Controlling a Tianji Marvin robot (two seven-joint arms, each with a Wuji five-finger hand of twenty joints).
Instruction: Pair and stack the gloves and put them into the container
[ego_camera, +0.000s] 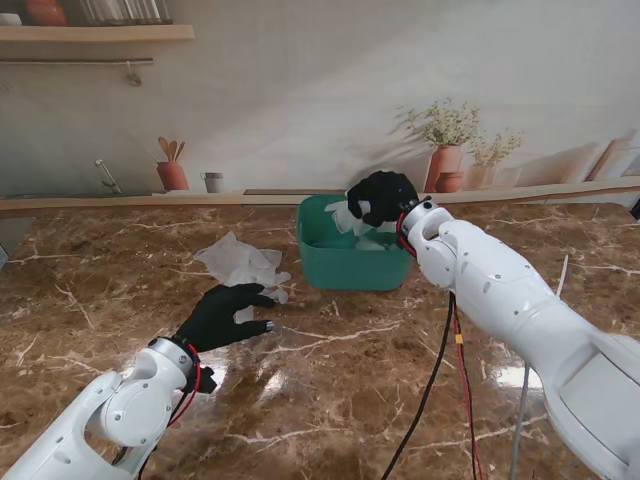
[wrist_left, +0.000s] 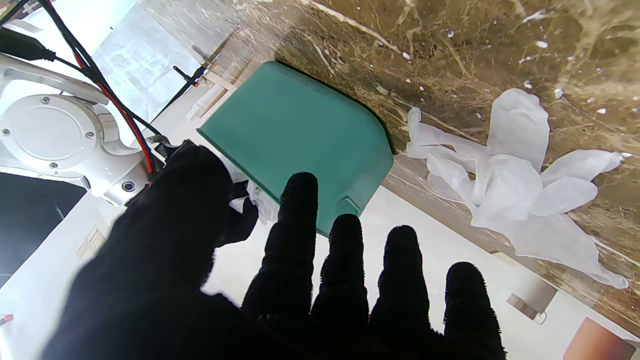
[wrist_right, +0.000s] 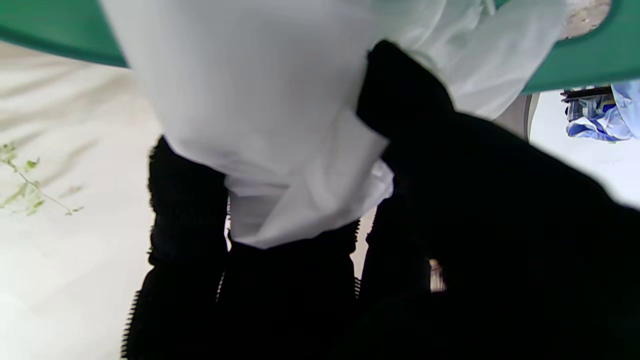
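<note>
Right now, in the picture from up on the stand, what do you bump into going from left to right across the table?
Left hand → loose gloves on the table → green container → right hand, holding white gloves over the container.

Two glossy white, rounded arm casings are seen rising from the lower corners of the stand view. Each ends in a five-fingered hand covered by a black knitted fabric glove: the left hand (ego_camera: 222, 315) at lower left, the right hand (ego_camera: 383, 196) at upper centre. A red ring is seen at each wrist, between glove and casing. Thin red and black cables (ego_camera: 447, 390) are seen hanging from the right forearm. In the left wrist view, a round white cover plate (wrist_left: 48, 131) ringed by small screws is seen at the left edge, crossed by red and black cables.
</note>
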